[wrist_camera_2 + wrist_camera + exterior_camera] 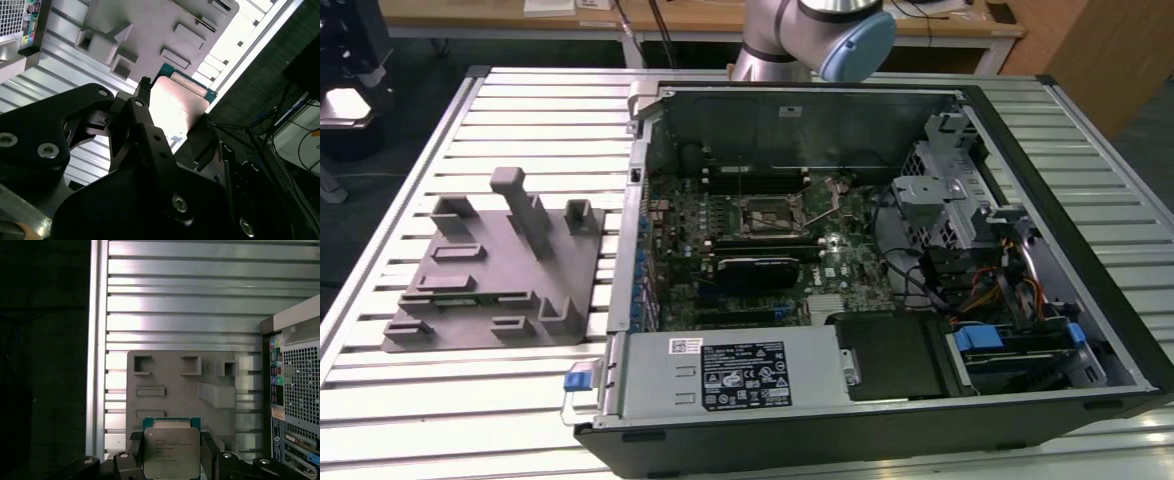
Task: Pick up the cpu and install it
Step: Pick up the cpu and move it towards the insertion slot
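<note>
Both wrist views showed my gripper [171,460] closed to the width of the cpu [171,446], a finger [135,452] pressed on each side edge, holding it in the air over the grey fixture [182,390]. Meanwhile the exterior view showed the open computer case [881,110] with its socket [765,212], just beside that fixture on the slatted table [400,400].
</note>
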Action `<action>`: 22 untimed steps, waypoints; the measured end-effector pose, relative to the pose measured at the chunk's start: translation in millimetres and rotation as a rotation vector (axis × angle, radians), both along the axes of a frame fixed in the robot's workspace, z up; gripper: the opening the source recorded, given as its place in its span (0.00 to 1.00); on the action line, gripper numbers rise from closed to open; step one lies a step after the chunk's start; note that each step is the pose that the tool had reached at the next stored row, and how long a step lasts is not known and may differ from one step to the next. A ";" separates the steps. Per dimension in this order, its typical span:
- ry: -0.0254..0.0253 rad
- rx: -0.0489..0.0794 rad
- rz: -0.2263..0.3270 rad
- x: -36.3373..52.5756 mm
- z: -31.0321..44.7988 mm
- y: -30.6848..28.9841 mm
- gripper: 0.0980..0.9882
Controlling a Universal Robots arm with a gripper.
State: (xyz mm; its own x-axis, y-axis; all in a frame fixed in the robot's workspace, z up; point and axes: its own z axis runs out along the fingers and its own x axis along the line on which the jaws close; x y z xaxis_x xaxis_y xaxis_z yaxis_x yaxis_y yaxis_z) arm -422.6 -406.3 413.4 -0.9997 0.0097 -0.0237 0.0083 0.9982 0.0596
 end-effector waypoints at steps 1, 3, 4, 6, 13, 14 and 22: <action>0.0000 0.000 0.000 1.8 0.0 0.0 0.50; 0.0000 0.000 0.000 5.3 0.0 0.0 0.50; 0.0000 0.000 0.000 7.1 0.0 0.0 0.50; 0.0000 0.000 0.000 10.7 0.0 0.0 0.50; 0.0000 0.000 0.000 21.6 0.0 0.0 0.50; 0.0000 0.000 0.000 23.0 0.0 0.0 0.50; 0.0000 0.000 0.000 35.7 0.0 0.0 0.50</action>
State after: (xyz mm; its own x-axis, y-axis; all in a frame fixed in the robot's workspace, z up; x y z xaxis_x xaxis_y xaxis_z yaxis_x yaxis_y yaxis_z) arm -386.9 -406.3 413.5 -0.9997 0.0098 -0.0237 0.0083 0.9982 0.0596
